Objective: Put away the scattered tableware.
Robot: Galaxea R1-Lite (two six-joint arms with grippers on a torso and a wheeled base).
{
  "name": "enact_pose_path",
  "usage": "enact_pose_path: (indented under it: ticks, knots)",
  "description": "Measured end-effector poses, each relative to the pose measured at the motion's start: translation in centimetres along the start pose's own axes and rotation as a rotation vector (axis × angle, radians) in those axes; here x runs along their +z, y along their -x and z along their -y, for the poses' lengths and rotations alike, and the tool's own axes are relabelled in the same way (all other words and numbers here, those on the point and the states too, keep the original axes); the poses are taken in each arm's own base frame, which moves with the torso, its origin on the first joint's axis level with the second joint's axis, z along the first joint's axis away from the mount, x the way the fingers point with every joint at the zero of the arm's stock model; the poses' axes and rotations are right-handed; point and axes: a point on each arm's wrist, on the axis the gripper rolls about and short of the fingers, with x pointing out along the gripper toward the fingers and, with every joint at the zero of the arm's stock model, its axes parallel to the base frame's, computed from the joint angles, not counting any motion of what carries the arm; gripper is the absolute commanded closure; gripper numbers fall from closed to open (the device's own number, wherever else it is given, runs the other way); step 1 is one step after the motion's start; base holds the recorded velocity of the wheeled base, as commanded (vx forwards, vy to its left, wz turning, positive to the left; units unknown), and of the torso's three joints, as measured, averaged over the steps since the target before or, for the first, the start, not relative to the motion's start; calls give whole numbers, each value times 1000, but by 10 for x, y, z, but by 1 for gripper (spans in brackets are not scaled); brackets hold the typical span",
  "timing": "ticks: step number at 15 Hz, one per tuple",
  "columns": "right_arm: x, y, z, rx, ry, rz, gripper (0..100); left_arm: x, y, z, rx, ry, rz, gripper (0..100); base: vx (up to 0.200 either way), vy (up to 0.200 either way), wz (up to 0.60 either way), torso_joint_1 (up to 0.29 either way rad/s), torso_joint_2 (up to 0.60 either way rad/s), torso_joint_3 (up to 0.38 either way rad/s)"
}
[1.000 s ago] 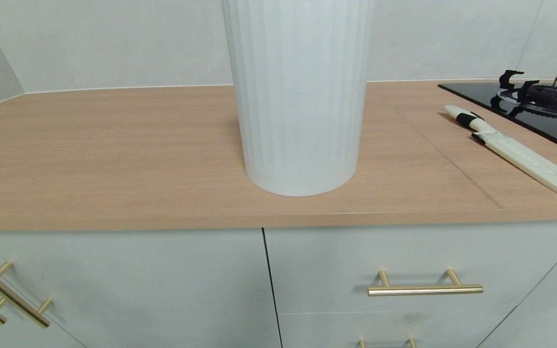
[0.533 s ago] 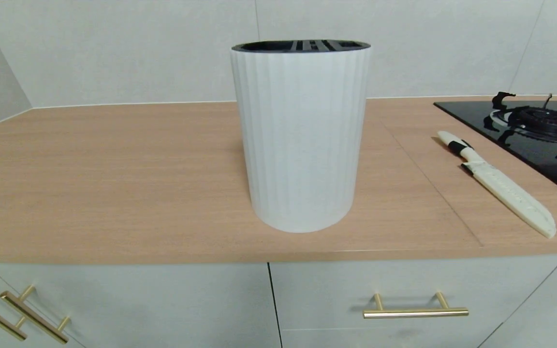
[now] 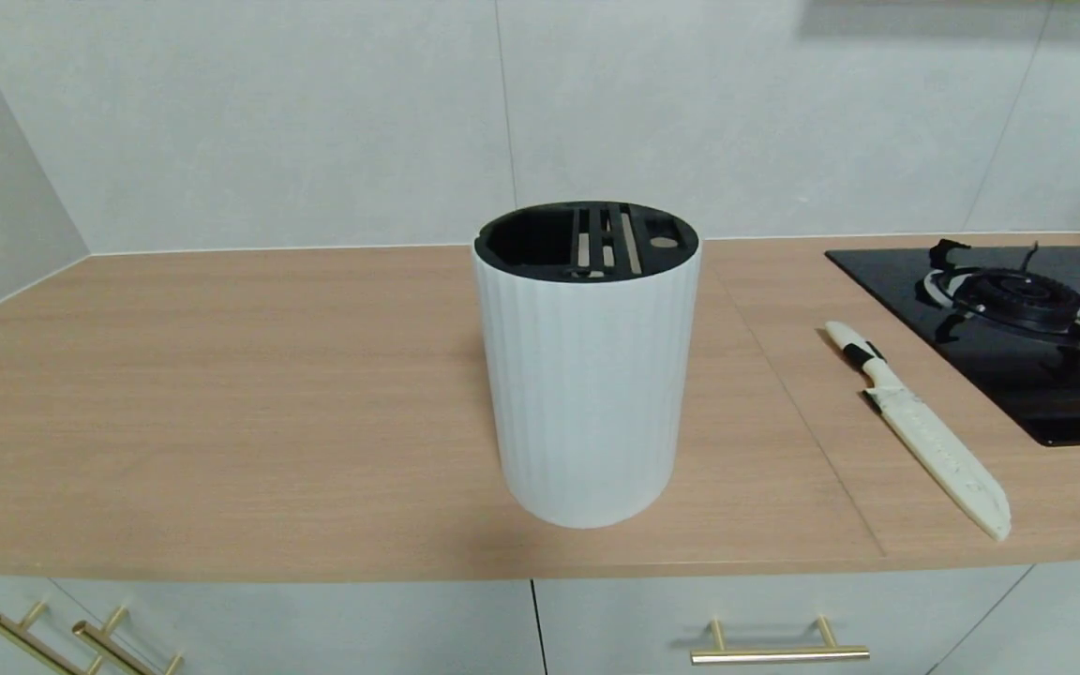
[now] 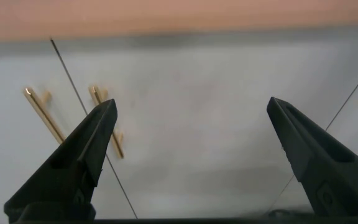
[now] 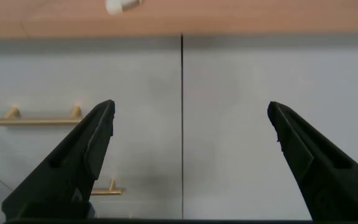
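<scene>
A white ribbed block [image 3: 587, 394] with a slotted black top stands upright on the counter [image 3: 221, 394], close to its near edge. The knife [image 3: 920, 433] lies flat to the right, well apart from the block, tip toward the near edge, just left of the stove [image 3: 1018, 319]. The left gripper [image 4: 190, 106] and right gripper [image 5: 190, 106] gape wide, holding nothing, facing the cabinet doors [image 4: 197, 143] below the counter.

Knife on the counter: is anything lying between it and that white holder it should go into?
Nothing visible does. The knife lies flat to the right of the holder, with only bare counter between them. The slots in the holder's top look free.
</scene>
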Motion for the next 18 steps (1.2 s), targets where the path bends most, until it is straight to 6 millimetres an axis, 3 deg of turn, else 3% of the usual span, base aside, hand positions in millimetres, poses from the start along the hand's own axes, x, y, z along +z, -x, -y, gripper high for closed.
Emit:
enact_pose_path:
  ticks: [18]
  knots:
    - [0, 0, 0, 0, 0, 0, 0, 0, 0, 0, 0, 0, 1, 0, 0, 0, 0, 245, -541, -296]
